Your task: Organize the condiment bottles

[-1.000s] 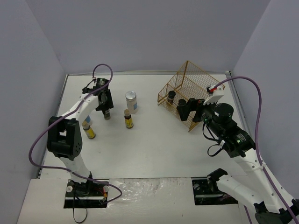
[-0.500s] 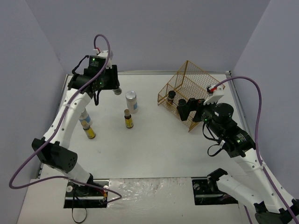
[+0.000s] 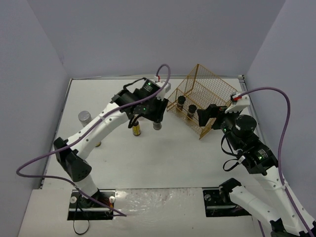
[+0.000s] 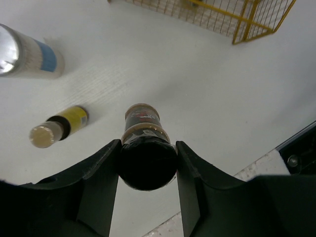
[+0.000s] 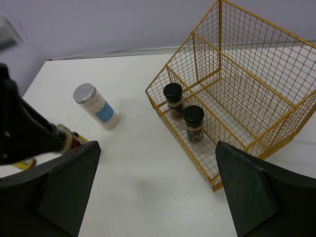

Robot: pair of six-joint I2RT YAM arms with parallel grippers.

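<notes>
Left gripper [image 4: 148,150] pinching a short dark black-capped jar [image 4: 143,121] at its cap, upright over the white table [image 3: 173,153], between a slim yellow-labelled bottle [image 4: 59,127] and the gold wire basket [image 3: 202,94]. Two more dark black-capped jars [image 5: 173,98] stand in the basket's narrow front section. Right gripper [image 5: 157,158] beside the basket, fingers spread, empty. Pale silver-lidded jar with blue label [image 5: 96,105] upright on the table.

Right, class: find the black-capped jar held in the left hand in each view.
Top external: black-capped jar at centre.
Left wrist: lower centre, cap nearest the lens.
Right wrist: far left, mostly hidden.
Shared landmark: the gold wire basket.
</notes>
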